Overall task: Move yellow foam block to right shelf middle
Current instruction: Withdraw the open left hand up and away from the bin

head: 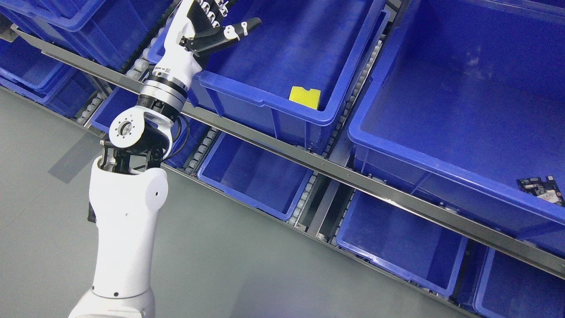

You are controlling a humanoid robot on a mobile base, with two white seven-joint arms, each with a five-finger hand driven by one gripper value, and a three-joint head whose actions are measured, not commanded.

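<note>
The yellow foam block [304,96] lies in the front right corner of the middle blue bin [265,104] on the middle shelf level. My left hand [212,24] is raised above that bin's left part, at the top edge of the picture, fingers spread and holding nothing. The hand is well to the left of and above the block, apart from it. The fingertips are partly cut off by the top edge. My right arm is out of view.
A large blue bin [441,163] stands to the right, with a small circuit board [542,189] in its front right corner. More blue bins [251,176] sit on the lower level. A metal shelf rail [335,170] runs diagonally. Grey floor lies at the lower left.
</note>
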